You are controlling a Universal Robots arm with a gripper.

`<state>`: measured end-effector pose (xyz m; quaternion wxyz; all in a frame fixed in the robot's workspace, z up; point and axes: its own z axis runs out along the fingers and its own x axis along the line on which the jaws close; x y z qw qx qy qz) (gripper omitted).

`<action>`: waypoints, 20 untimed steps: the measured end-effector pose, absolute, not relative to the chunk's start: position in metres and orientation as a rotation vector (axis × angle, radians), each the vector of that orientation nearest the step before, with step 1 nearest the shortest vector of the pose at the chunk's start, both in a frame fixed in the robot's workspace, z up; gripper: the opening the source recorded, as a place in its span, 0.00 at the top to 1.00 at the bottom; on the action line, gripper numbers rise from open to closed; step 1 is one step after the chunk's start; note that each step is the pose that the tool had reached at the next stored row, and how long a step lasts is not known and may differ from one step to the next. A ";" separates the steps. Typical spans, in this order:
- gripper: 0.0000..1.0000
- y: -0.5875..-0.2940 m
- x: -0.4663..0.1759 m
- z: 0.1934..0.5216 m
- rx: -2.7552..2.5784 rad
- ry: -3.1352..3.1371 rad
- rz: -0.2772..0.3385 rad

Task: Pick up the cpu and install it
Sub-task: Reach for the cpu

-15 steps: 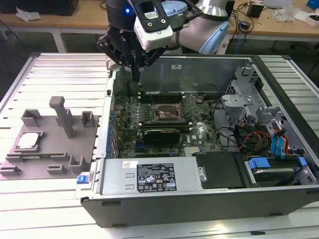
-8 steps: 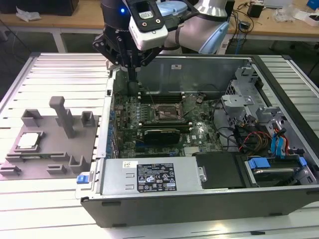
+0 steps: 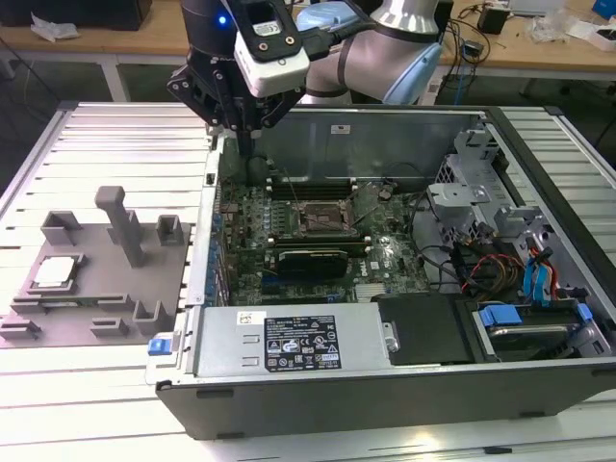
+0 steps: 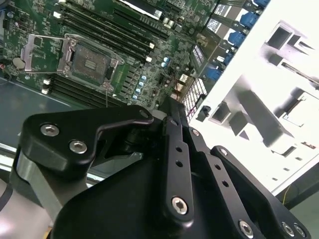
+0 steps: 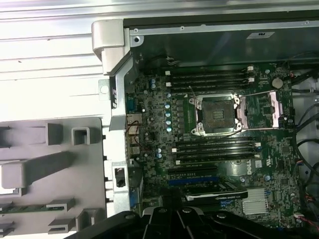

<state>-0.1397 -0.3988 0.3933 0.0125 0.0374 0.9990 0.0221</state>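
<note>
The cpu (image 3: pixel 55 272) lies flat, shiny side up, in a shallow nest on the grey fixture plate (image 3: pixel 106 308), close to the plate's edge on the exterior view's left. Low ridges hem it in, I'd guess so that it sits square and at a known spot for a pick. Nothing touches it. The plate rests on the slatted metal table (image 3: pixel 87 144), toward the table's edge on the exterior view's left and just beside the open computer case (image 3: pixel 318 385). The plate's tall upright block (image 3: pixel 123 226) stands clear of the chip. Inside the case the motherboard (image 3: pixel 385 255) lies face up. The socket (image 3: pixel 322 219) sits near the board's middle, and in the first wrist view its metal frame (image 5: pixel 259 110) is swung aside, leaving the dark square bed bare. I'd judge it has been laid open to receive the chip. The gripper (image 3: pixel 250 144) hangs pointing down over the case's corner at the back of the exterior view, on the plate's side. It is above the wall that parts board from plate, well apart from the cpu, and carries nothing I can see. It is closed. By the look of it, the chip has not yet been lifted and the socket waits empty.
</note>
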 end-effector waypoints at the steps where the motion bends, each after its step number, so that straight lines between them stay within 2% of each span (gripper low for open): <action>1: 0.89 -0.399 -0.141 0.393 0.117 3.114 0.069; 20: 0.89 -0.399 -0.164 0.393 0.117 3.114 0.069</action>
